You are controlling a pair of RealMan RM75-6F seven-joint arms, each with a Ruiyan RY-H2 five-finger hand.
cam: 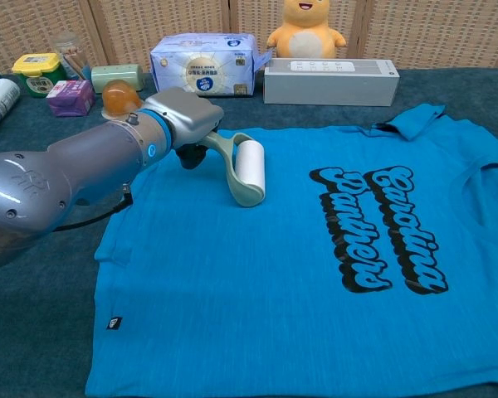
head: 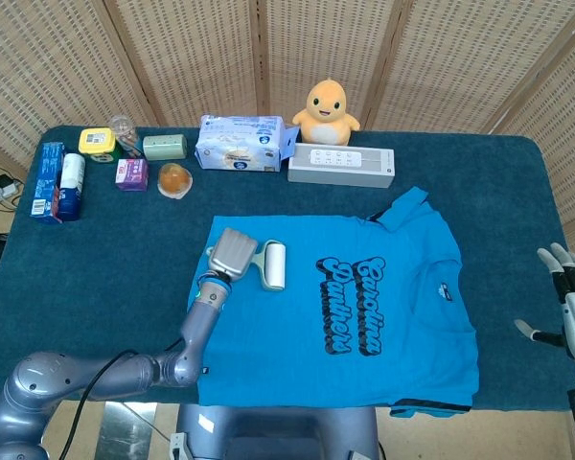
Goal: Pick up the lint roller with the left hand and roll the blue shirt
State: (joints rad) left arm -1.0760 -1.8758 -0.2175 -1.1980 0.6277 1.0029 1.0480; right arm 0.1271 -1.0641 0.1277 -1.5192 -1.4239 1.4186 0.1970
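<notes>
The left hand (cam: 185, 120) grips the lint roller (cam: 242, 169) by its pale green handle, fingers closed around it; the white roll rests on the blue shirt (cam: 299, 274), left of centre in the chest view and just left of the printed lettering. The shirt lies flat on the bench (head: 115, 240), filling the lower middle of the head view. The right hand (head: 573, 311) shows at the right edge of the head view, off the bench, fingers apart and holding nothing. Along the top of the bench stand a tissue pack (head: 240, 144), a yellow plush toy (head: 327, 111) and a grey box (head: 341, 166).
</notes>
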